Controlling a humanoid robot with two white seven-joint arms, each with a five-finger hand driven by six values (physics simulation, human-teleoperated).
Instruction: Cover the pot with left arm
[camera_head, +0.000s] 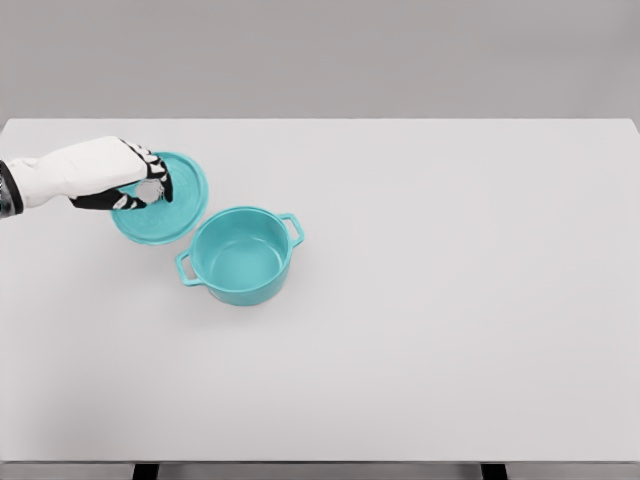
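A teal pot (240, 256) with two side handles stands uncovered on the white table (450, 300), left of the middle. Its round teal lid (178, 205) lies just behind and to the left of it, nearly touching the pot's rim. My left hand (148, 186) reaches in from the left edge and sits over the lid, with its fingers curled around the silver knob (150, 190) at the lid's centre. The hand covers the lid's left part. I cannot tell whether the lid rests on the table or is slightly raised.
The white table stretches across the whole view, with a grey wall behind it. Two dark table legs show at the bottom edge.
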